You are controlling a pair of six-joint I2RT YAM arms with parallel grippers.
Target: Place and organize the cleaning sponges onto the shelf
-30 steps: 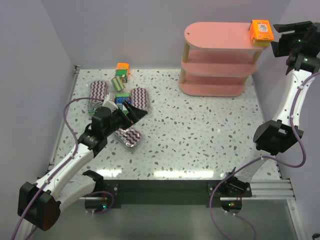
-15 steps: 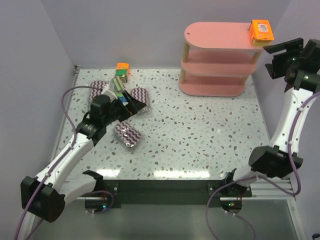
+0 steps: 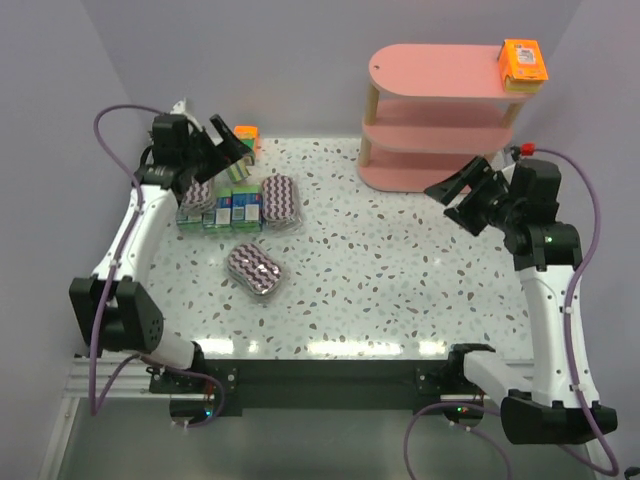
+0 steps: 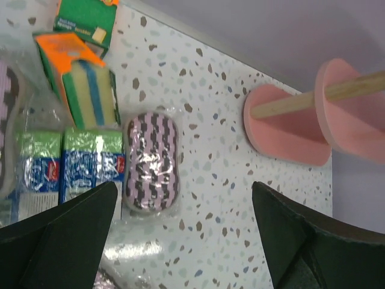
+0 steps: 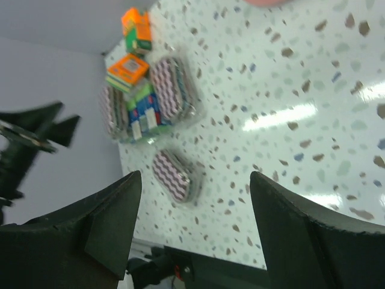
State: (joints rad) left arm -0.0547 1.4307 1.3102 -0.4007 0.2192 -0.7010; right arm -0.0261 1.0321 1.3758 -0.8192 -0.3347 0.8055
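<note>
Left gripper (image 3: 214, 150): jaws spread wide, nothing between them. It hangs over the far-left corner of the table (image 3: 400, 270).
Right gripper (image 3: 452, 198): jaws apart and empty, in mid-air just on the near side of the shelf (image 3: 430, 70).
On shelf: one orange pack (image 3: 523, 63) sits at the right end of the top board, above and beyond the right jaws.
Below left jaws: the cluster of packs. In the wrist view an oval zigzag pack (image 4: 151, 161) lies between the fingers, and the blue-green boxes (image 4: 90, 165) touch its left side.
Lone pack: a second zigzag pack (image 3: 254, 269) lies apart, nearer than the left jaws, well to the side of the right jaws.
Hidden: from above, the left gripper covers part of the cluster's far side. A sponge in orange wrap (image 4: 81, 78) shows in full only in the wrist view.
Cut off: a green-and-orange pack (image 4: 84, 21) runs off the top edge. A third zigzag pack (image 4: 9, 120) runs off the left edge.
Hard to make out: the box count, as the wraps run together.
Edges: the left wall (image 3: 60, 150) stands close beside the left jaws, and the table's far edge is just beyond them.
Open room: bare tabletop between the two pairs of jaws. The middle and bottom boards of the shelf are bare where they show.
</note>
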